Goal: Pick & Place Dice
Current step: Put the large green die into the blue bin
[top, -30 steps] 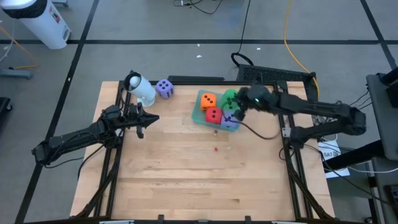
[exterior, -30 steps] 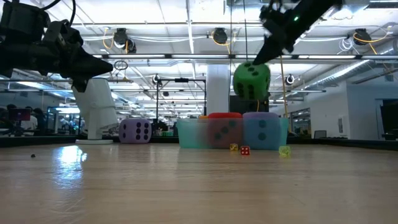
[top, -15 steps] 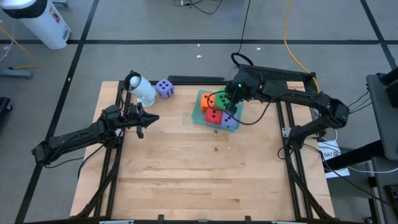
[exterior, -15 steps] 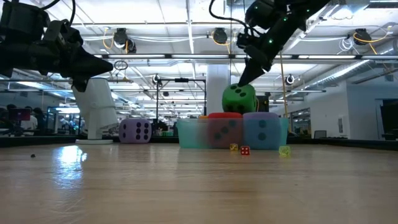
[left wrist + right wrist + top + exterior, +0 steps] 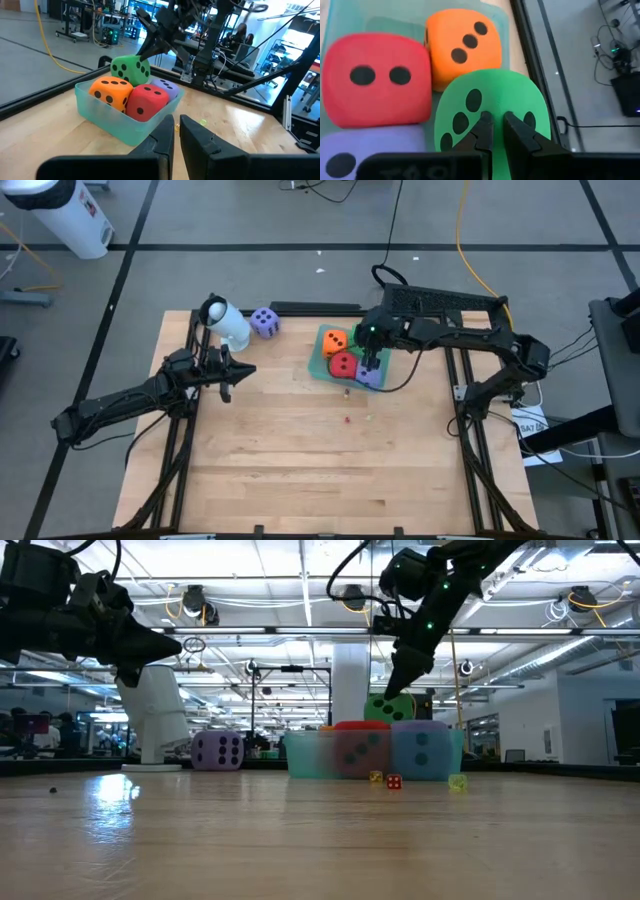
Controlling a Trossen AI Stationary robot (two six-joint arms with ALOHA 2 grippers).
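Your teal tray (image 5: 318, 365) holds the orange die (image 5: 335, 340), the red die (image 5: 343, 365) and a purple die (image 5: 370, 377) — and the green die (image 5: 129, 70) sits at its top, pinched by your right gripper (image 5: 368, 350). A second ago that die hung clear above the tray; now it is down among the others. Five large dice counted: the second purple die (image 5: 264, 322) stands outside by the white object (image 5: 228, 324). Your left gripper (image 5: 228, 373) waits clenched, empty.
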